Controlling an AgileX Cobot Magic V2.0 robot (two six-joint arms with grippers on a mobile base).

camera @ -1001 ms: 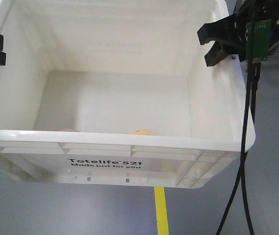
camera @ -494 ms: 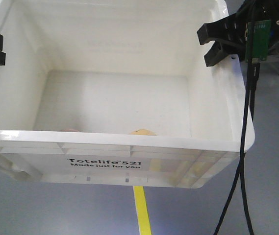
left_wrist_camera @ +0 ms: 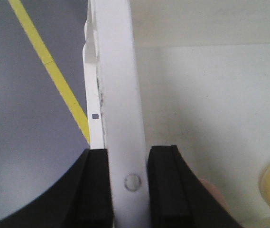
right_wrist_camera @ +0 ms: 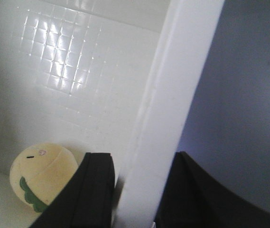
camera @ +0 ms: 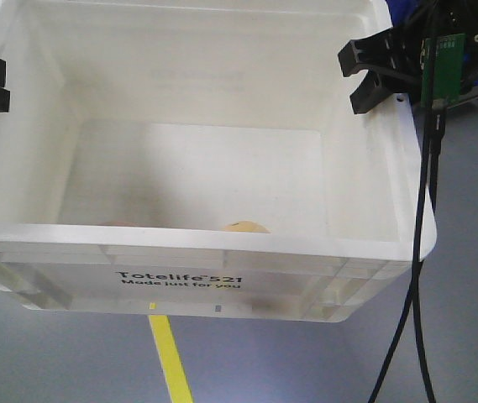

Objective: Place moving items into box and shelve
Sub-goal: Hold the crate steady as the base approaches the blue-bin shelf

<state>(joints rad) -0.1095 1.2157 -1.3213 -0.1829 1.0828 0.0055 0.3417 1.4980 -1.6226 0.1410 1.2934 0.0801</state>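
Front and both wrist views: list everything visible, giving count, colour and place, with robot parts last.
large white rectangular plastic tote: one, white with black print, fills the front view, gripped at both side walls
pale yellow rounded toy: one, yellow with a green mark, on the tote bottom by the near wall
pinkish rounded lump: one, pink, on the tote bottom, mostly hidden
yellow tape stripe: one, on the floor below the tote
grey floor: under and around the tote
black cables: two, hanging at the right
green circuit board: one, by the right gripper
left gripper: black, clamped on the tote's rim
right gripper: black, clamped on the opposite rim
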